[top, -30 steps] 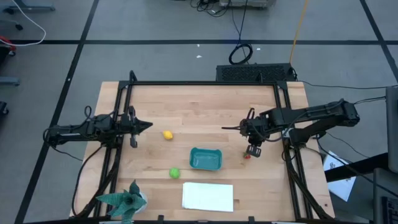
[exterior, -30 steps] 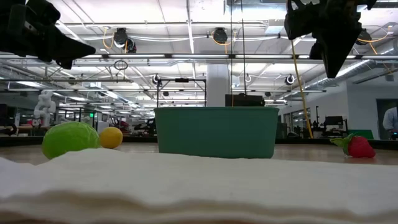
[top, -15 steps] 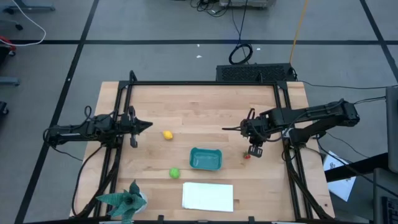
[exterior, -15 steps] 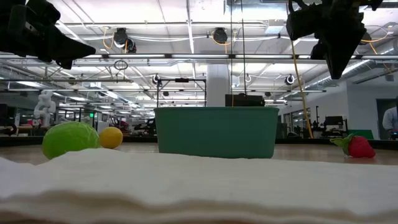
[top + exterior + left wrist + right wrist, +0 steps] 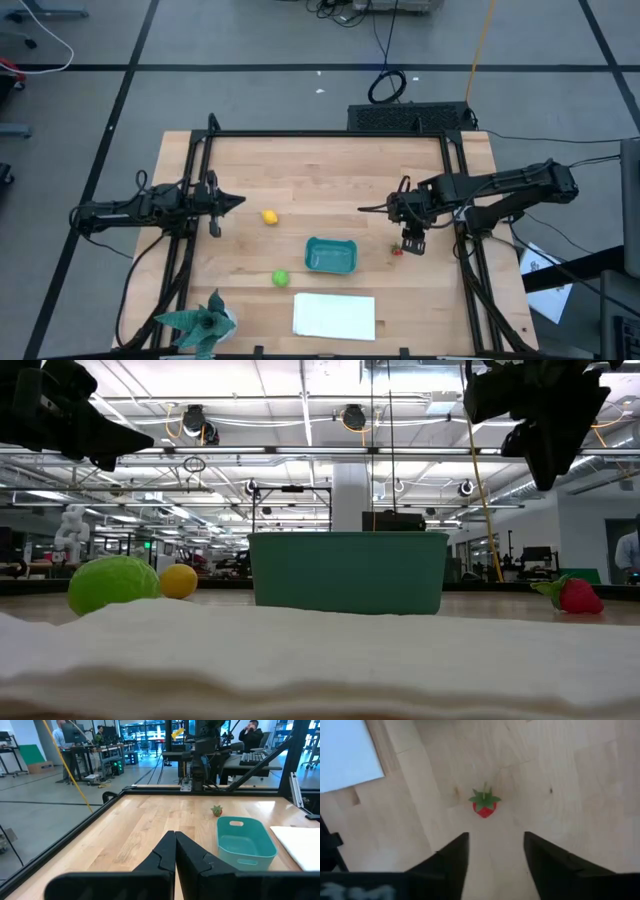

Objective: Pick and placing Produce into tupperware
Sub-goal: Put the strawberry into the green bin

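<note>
A tiny red strawberry (image 5: 484, 805) lies on the wooden table right of the teal tupperware (image 5: 331, 256). My right gripper (image 5: 411, 243) hangs open above the strawberry (image 5: 397, 251), pointing steeply down, its fingers (image 5: 451, 857) apart and clear of it. A yellow lemon (image 5: 269, 217) lies left of the tub, toward the far side. A round green fruit (image 5: 281, 278) lies at the tub's near left. My left gripper (image 5: 236, 201) waits shut and level over the table's left part, its fingers (image 5: 175, 850) together.
A flat white sheet (image 5: 334, 315) lies at the near edge, in front of the tub. A teal spiky leafy object (image 5: 200, 322) stands at the near left corner. Black frame rails (image 5: 330, 135) run along the table's far, left and right sides.
My right gripper has opened above the strawberry and turned slightly at the wrist, staying at about the same height. The fruits and the tub have kept their places.
</note>
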